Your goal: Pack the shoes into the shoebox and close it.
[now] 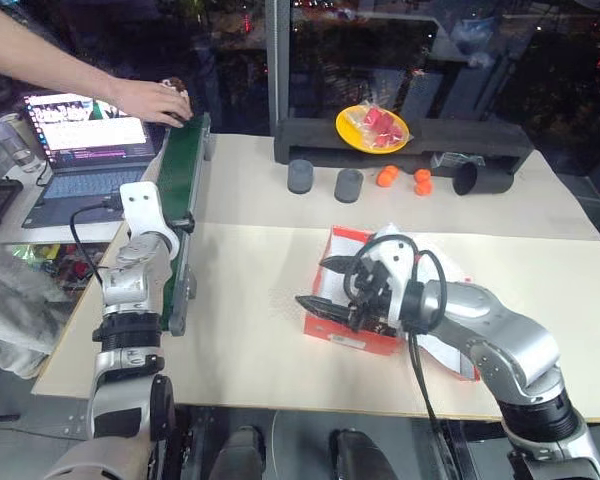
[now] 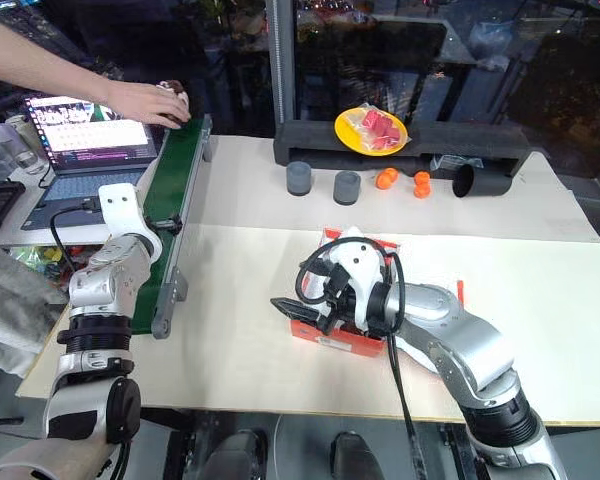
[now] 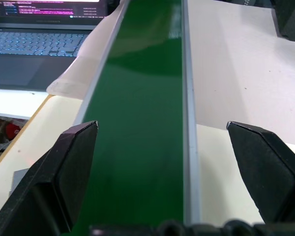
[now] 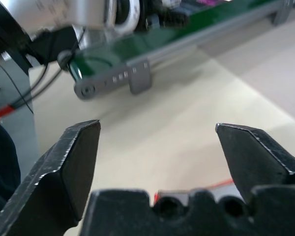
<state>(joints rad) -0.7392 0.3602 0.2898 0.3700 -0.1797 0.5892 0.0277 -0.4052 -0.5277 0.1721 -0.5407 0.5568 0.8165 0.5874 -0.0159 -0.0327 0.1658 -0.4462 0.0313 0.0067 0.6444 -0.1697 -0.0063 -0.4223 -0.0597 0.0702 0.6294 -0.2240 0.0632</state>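
Right gripper (image 1: 321, 284), jaws apart, hides most of the shoebox (image 1: 342, 240).

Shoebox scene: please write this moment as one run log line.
shoebox: on table, under right arm | right gripper: fingers open, empty, above box | left gripper: fingers open, over green conveyor | person's hand: at conveyor's far end

My belt (image 3: 137, 123) looked glossy green between metal rails; the table (image 1: 250, 330) was matt, the shoebox (image 1: 365, 335) cardboard.
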